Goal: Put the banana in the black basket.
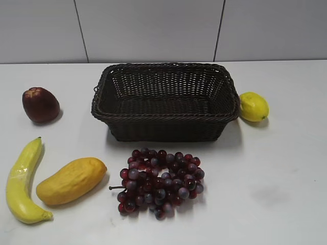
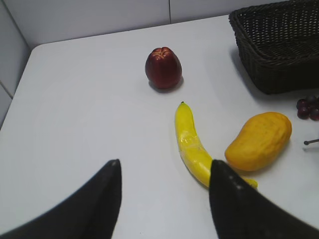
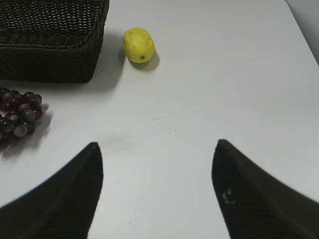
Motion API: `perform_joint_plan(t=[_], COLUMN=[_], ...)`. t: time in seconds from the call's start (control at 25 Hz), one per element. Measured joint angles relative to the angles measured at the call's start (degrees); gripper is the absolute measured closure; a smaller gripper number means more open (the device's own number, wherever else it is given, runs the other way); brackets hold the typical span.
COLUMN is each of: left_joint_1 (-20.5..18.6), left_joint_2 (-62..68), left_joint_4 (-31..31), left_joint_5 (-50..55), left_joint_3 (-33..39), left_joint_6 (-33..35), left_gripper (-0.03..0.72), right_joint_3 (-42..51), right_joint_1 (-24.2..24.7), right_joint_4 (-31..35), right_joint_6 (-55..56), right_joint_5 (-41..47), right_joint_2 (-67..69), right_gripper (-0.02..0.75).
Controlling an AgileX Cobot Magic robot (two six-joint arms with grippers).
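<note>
A: What's the surface like?

B: A plain white table point(image 1: 286, 168), matte, with a faint grey smudge toward the front right. Behind it stands a pale wall point(image 1: 153, 28) of large panels with dark seams. In the left wrist view the table's rounded far-left corner shows, with the wall meeting it there.

A: And the basket?

B: The basket point(image 1: 166, 121) sits at the middle back, upright and with nothing inside. A lemon point(image 1: 254, 106) lies just beside its right end, and a dark red apple point(image 1: 40, 104) lies apart to its left.

A: Where's the banana?

B: The banana point(image 1: 21, 182) lies flat on the table at the front left, well apart from the basket, its greenish tip pointing to the back. A mango point(image 1: 71, 180) lies just beside it on the right; in the left wrist view the mango looks to touch or overlap the banana's near end, though I cannot tell for sure. A bunch of dark red grapes point(image 1: 159, 182) rests in front of the basket.

A: The grippers?

B: Neither shows in the exterior view. The left gripper point(image 2: 164, 164) hangs above the table with its fingers spread wide, nothing between them, and the banana lies just by the right finger. The right gripper point(image 3: 157, 149) is likewise spread wide and empty over bare table, with the lemon ahead of it.
</note>
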State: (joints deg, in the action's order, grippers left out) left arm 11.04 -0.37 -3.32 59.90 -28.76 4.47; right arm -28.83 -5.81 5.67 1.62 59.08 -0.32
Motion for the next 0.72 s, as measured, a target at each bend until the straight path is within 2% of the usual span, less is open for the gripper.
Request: perform_joint_plan(t=[0.32,0.56,0.72], left_joint_1=[0.0,0.0,0.0], left_joint_2=[0.0,0.0,0.1], left_joint_4=[0.0,3.7,2.2], left_joint_5=[0.0,-0.2,-0.2], left_joint_3=[0.0,0.0,0.0], left_joint_6=[0.0,0.0,0.0], left_gripper=[0.145,0.145,0.146], right_joint_3=[0.0,0.0,0.0], right_joint_1=[0.0,0.0,0.0], right_joint_4=[0.0,0.0,0.0], right_joint_6=[0.0,0.0,0.0], right_joint_5=[0.0,0.0,0.0], right_joint_2=[0.0,0.0,0.0], right_gripper=[0.218,0.218,0.218])
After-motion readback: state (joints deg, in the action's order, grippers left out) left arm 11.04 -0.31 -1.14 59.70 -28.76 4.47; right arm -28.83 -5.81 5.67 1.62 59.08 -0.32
